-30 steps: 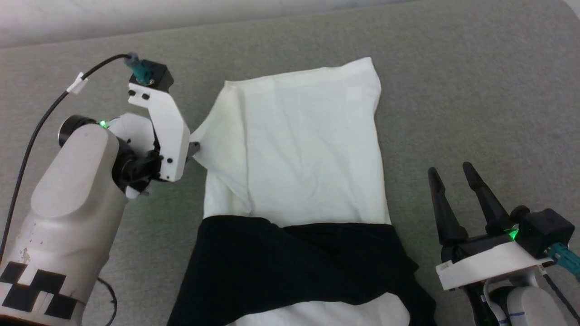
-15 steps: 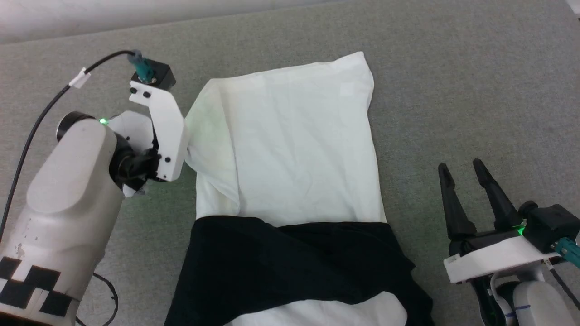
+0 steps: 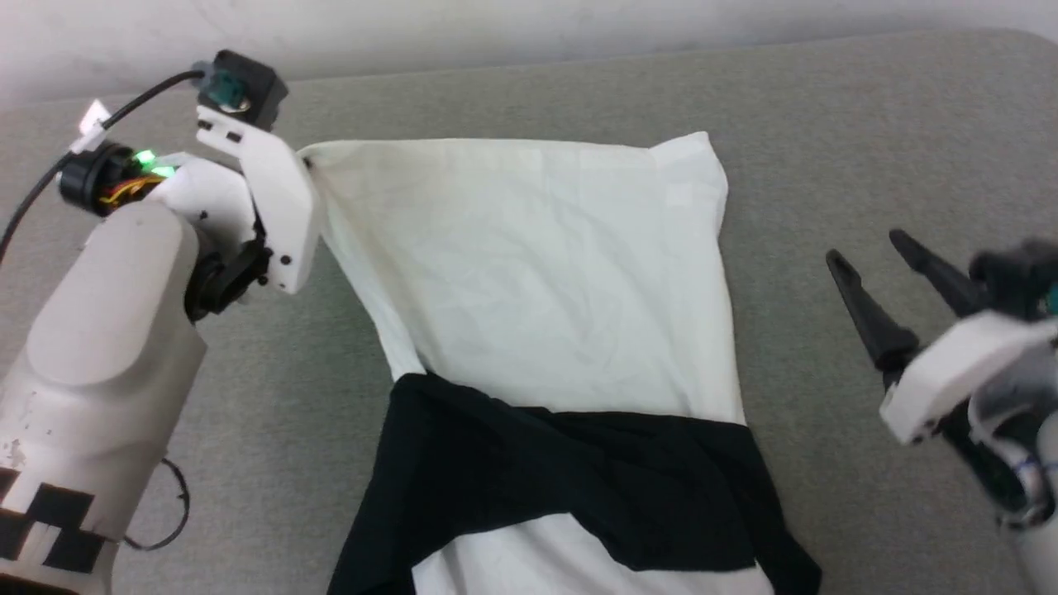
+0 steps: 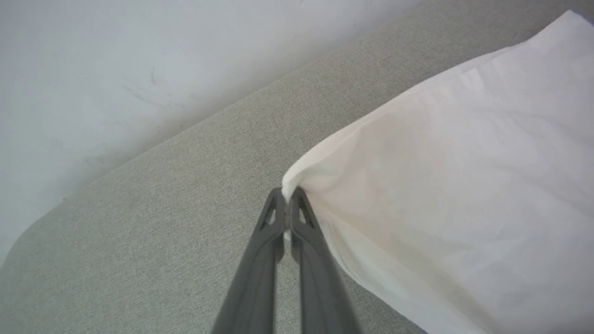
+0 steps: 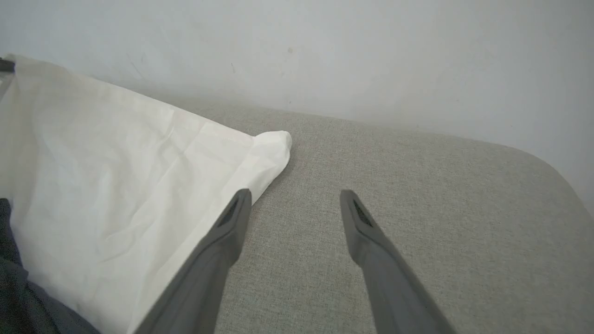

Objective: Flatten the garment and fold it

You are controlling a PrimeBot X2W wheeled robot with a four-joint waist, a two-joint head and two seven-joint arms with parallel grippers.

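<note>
Grey woven fabric covers the surface point(image 3: 835, 116) where the garment point(image 3: 537, 273) lies. Its white body is spread toward the pale wall point(image 3: 430, 25), and its black part crosses it at the end nearer to me. At the garment's far left corner I have my left gripper point(image 4: 288, 194) clenched, both fingers pressed together with a pinch of white cloth between the tips. That corner is pulled out to a point, and the far hem runs straight from it across to the far right corner. My right gripper point(image 3: 864, 248) sits off the garment's right edge, apart from the cloth, with its jaws released and spread and nothing between them. It looks blurred from the head camera. Through the right wrist camera, the garment's far right corner looks rounded and rests on the grey fabric.
</note>
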